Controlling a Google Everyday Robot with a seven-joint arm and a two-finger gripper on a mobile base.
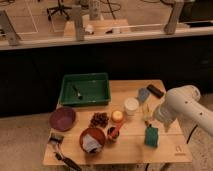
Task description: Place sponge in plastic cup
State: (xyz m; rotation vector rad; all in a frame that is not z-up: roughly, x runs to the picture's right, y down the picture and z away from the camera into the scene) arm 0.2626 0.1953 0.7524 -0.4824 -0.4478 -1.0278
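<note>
The sponge [151, 136], a dark green flat pad, lies on the wooden table [165, 150] near its front right. The white plastic cup [131, 105] stands upright mid-table, to the left of and behind the sponge. My white arm [183, 107] reaches in from the right. Its gripper [148, 116] hangs just above and behind the sponge, between sponge and cup. Nothing shows in the gripper.
A blue-grey flat piece [143, 94] and a black object [155, 90] lie at the back right. A green tray [85, 89] sits back left. A purple bowl [62, 118], grapes [99, 119], an orange bowl [92, 139], small cups [116, 116] and a brush [57, 142] fill the left front.
</note>
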